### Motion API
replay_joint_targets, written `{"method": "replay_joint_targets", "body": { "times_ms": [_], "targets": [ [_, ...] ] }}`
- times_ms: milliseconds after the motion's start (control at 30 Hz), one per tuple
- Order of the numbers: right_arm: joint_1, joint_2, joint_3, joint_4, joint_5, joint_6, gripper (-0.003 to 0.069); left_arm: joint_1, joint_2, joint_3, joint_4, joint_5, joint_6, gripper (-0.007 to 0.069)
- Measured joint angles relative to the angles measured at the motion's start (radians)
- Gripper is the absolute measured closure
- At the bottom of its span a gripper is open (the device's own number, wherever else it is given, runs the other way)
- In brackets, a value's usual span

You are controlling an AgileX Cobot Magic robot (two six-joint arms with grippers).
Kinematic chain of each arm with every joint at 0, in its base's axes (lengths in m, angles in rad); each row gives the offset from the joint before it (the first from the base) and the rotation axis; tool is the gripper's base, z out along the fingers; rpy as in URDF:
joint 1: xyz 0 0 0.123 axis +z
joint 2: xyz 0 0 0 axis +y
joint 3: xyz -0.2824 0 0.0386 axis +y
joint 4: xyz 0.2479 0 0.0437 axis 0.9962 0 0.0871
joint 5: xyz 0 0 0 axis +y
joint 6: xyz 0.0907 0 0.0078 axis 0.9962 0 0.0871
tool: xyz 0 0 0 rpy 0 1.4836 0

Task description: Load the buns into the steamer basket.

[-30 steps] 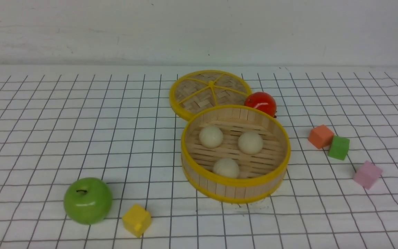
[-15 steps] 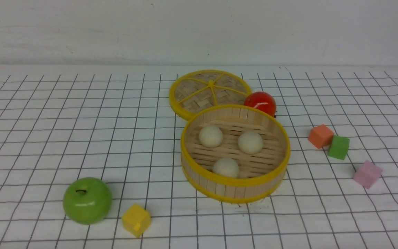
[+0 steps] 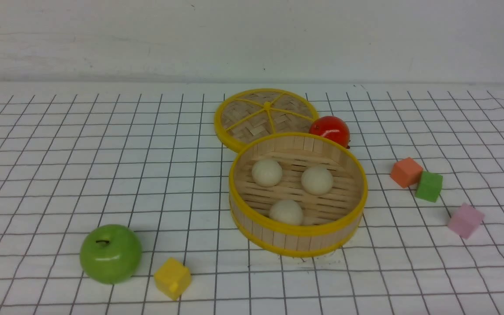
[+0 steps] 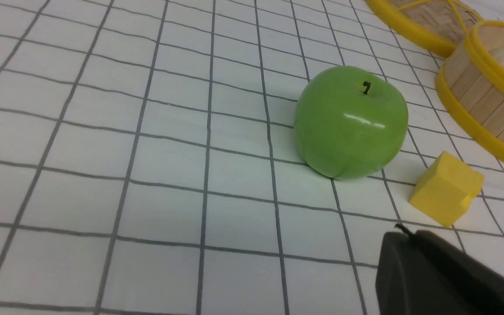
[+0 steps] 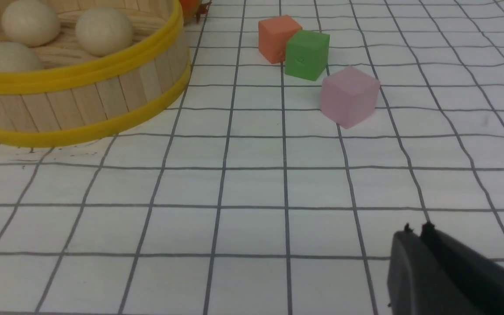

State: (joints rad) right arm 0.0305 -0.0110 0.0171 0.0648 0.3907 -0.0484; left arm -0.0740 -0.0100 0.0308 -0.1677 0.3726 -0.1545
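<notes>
Resting buns in steamer basket, apart from right hand

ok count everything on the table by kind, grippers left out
buns: 3
foam cubes: 4
green apple: 1
red fruit, partly hidden: 1
steamer basket: 1
woven lid: 1
total: 11

- I see smooth, matt buns
- Steamer basket: slatted bamboo, as I see it
- Red fruit looks glossy to me
- My pincers look matt
</notes>
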Motion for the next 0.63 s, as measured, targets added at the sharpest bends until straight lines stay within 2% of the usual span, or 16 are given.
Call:
{"method": "replay_joint_targets", "body": {
  "times_ms": [633],
  "targets": [
    [0.0,0.0,0.0,0.0,0.0,0.0,0.0614,0.0,0.0,0.0,0.0,0.0,0.0,0.0637]
  ]
}}
